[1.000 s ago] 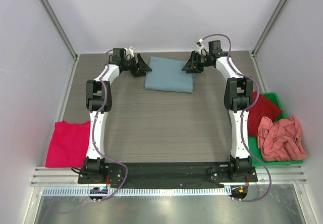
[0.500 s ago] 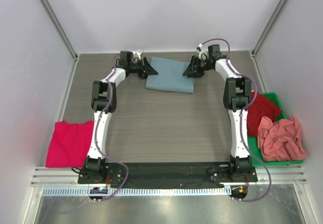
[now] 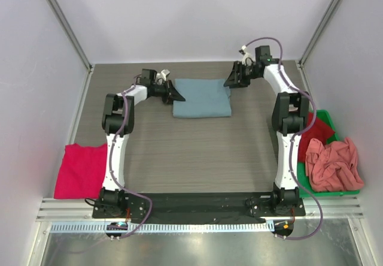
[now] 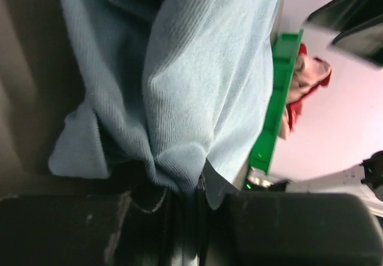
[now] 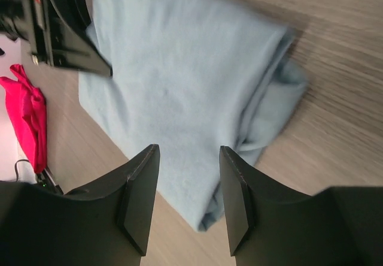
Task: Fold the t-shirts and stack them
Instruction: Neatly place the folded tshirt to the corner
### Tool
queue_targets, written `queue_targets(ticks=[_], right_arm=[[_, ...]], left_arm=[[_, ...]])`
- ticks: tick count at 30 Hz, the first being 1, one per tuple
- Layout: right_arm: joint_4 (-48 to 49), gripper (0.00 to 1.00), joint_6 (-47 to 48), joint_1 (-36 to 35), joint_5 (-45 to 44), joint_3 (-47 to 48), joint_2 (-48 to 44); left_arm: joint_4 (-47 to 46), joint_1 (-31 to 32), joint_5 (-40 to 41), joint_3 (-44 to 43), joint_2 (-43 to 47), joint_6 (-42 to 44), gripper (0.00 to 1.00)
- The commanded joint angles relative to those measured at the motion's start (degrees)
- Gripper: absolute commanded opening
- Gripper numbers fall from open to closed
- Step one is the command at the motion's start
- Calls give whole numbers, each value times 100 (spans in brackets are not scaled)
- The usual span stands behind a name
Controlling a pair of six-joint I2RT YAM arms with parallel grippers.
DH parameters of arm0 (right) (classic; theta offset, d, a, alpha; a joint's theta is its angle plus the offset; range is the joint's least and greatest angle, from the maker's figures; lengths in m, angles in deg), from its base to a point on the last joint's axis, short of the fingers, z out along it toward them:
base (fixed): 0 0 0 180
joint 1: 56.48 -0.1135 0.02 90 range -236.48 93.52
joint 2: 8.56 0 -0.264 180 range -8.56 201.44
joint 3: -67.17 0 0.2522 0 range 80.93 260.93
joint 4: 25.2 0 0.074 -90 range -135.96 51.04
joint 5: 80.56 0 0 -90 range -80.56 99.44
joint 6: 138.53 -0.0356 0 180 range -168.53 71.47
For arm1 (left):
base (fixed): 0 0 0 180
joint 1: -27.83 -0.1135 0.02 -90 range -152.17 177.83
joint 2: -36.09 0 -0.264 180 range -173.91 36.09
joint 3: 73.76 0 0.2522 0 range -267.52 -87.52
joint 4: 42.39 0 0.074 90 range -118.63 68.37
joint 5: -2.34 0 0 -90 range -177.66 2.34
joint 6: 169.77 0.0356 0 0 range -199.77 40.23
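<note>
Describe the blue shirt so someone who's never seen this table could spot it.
On the table, look at the far end, between the left hand and right hand. The folded t-shirt there is grey-blue; the other shirts are pink or red.

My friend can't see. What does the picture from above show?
Two arms reach to a folded grey-blue t-shirt: the left gripper pinches its left edge, the right gripper hovers open at its far right corner. A magenta-pink t-shirt lies near left; a green bin holds a red t-shirt and a salmon-pink t-shirt.
</note>
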Motion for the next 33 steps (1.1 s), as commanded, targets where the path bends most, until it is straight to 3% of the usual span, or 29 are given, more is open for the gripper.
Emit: queue_targets(ticks=[1, 8, 17, 21, 29, 32, 33], right_arm=[[-369, 50, 653, 247, 136, -25, -1017], [-554, 49, 1173, 722, 338, -754, -1834], [-932, 48, 1965, 845, 611, -1888, -2855], [-958, 48, 2114, 845, 708, -2318, -3198], [-958, 47, 2027, 845, 787, -2442, -3374], [-958, 47, 1991, 845, 822, -2425, -3357], [-958, 47, 1983, 845, 822, -2416, -3348]], left_arm=[[682, -44, -419, 1144, 1150, 149, 1], [2816, -53, 169, 2669, 2899, 1782, 0], [4503, -79, 1795, 4164, 5578, 3347, 0], [4999, -342, 2175, 4603, 6414, 3534, 0], [5130, -1441, 2033, 4499, 7304, 3585, 0], [5489, -1538, 2138, 4078, 7358, 3944, 0], [5682, -1538, 2356, 3772, 7297, 4477, 0]])
